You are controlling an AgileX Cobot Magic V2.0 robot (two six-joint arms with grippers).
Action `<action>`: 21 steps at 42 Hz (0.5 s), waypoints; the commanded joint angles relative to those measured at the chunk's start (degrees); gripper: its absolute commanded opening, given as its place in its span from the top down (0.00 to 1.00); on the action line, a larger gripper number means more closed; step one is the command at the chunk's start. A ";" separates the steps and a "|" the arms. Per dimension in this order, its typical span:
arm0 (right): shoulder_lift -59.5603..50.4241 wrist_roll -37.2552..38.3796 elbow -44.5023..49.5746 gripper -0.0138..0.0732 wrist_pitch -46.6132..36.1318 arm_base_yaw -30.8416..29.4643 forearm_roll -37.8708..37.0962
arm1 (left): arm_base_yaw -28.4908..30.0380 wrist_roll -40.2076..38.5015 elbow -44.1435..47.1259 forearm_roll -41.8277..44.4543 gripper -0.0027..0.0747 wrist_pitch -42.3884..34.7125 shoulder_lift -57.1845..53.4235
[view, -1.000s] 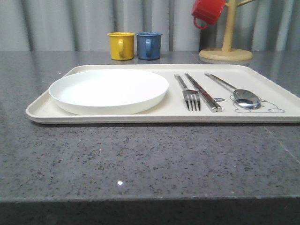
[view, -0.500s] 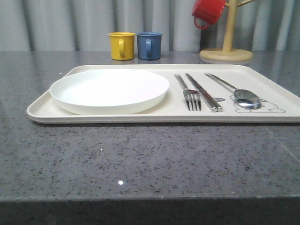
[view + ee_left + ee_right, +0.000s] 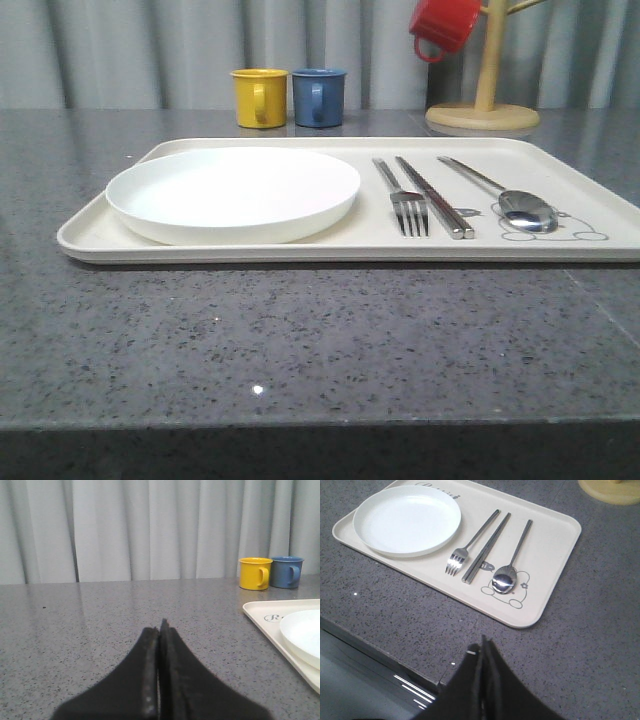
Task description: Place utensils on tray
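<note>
We see both jaws pressed together, holding nothing: left gripper (image 3: 160, 630) and right gripper (image 3: 483, 645) over bare worktop (image 3: 300, 340). On the tray (image 3: 600, 245), right of the plate (image 3: 232, 192), lie fork (image 3: 400, 195), chopsticks (image 3: 433, 196) and spoon (image 3: 503, 195), side by side.

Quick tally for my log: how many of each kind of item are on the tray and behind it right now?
Plate: 1
Fork: 1
Chopsticks, pair: 1
Spoon: 1
Tray: 1
Mugs: 3, yellow, blue, red hanging on the stand
Mug stand: 1
Total: 9
</note>
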 commanded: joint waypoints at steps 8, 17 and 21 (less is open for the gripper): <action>-2.72 0.07 2.55 0.92 -8.83 -2.46 0.14 | -0.38 -0.21 0.74 -0.50 0.99 -4.81 -1.23; -13.34 0.07 22.55 0.92 -33.72 -11.93 -0.51 | -0.27 -0.21 0.74 -0.50 0.99 -4.81 -1.23; -18.65 0.07 32.57 0.92 -43.11 -15.06 -0.51 | -0.27 -0.21 0.74 -0.50 0.99 -4.81 -1.23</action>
